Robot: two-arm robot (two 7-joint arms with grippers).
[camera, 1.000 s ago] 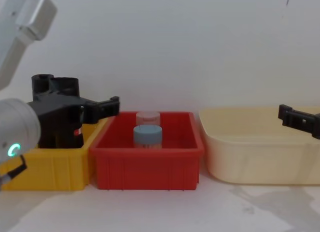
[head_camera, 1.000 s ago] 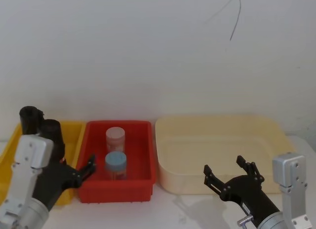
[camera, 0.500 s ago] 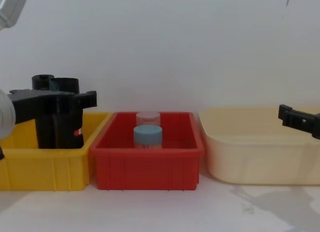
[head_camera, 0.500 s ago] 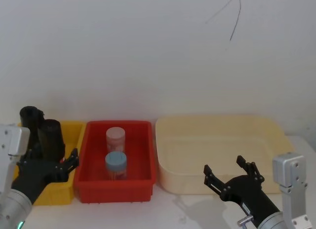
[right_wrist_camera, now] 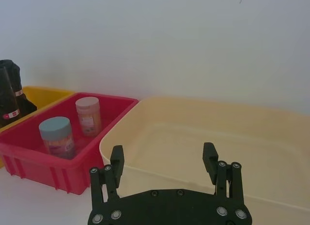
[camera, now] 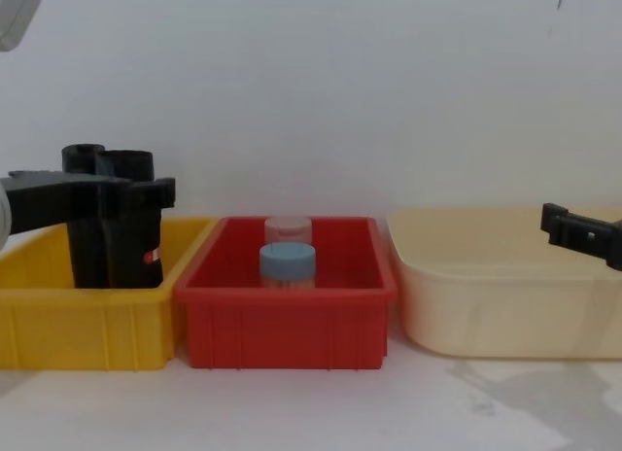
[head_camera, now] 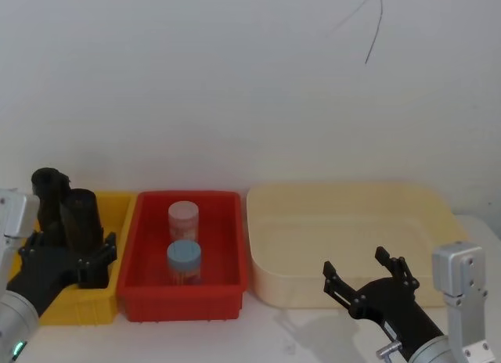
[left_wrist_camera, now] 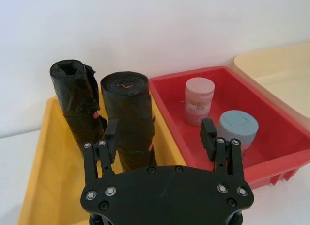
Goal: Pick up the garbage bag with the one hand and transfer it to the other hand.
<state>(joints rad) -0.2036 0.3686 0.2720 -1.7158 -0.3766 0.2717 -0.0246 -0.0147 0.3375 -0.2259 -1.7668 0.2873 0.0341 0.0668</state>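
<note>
A white table [camera: 311,412] is seen, and three open containers are set directly on it in one row. A yellow bin [camera: 87,327] is placed at the left. A red bin [camera: 287,327] is placed just beside it, in the middle. A wider cream tub [camera: 505,320] is placed at the right, near the red bin's side.

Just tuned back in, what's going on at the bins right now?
The left gripper is open and lined up at the garbage bag, the smooth black roll standing in the yellow bin beside a looser black roll. The bag sits near one finger rather than centred in the gap, and nothing is gripped yet. The right gripper hovers open in front of the cream tub, apparently waiting for the handover.
</note>
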